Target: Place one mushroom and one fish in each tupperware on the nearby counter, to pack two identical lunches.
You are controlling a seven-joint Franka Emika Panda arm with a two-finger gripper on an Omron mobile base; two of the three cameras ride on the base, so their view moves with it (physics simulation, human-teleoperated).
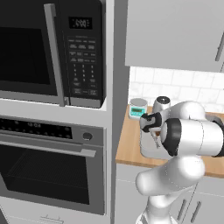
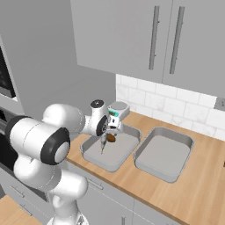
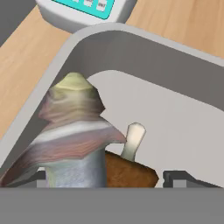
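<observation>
1. Kitchen cabinets in white and grey surround a wooden desk (image 2: pixel 206 176) with a tiled wall behind it; to the left stands a tall unit with a microwave (image 1: pixel 50 50) above an oven (image 1: pixel 48 166).
2. Two grey tupperwares lie side by side on the desk, almost touching: the left tupperware (image 2: pixel 94 156) and the right tupperware (image 2: pixel 165 154).
3. A small round device with a teal display (image 2: pixel 117 110) stands on the desk just behind the left tupperware, near its back corner.
4. The white arm (image 2: pixel 39 140) reaches over the left tupperware, and the gripper (image 2: pixel 105 139) points down into it, near the back of the tray.
5. In the hand view, a fish (image 3: pixel 72 135) with grey, pink and yellowish bands stands at the left jaw tip, close to the tray's rounded corner wall.
6. A brown mushroom (image 3: pixel 129 170) with a pale stem lies just beside the fish, between the two dark finger tips (image 3: pixel 177 177).
7. The jaws stand wide apart; whether the left tip touches the fish, I cannot tell.
8. The right tupperware has a bare grey floor.
</observation>
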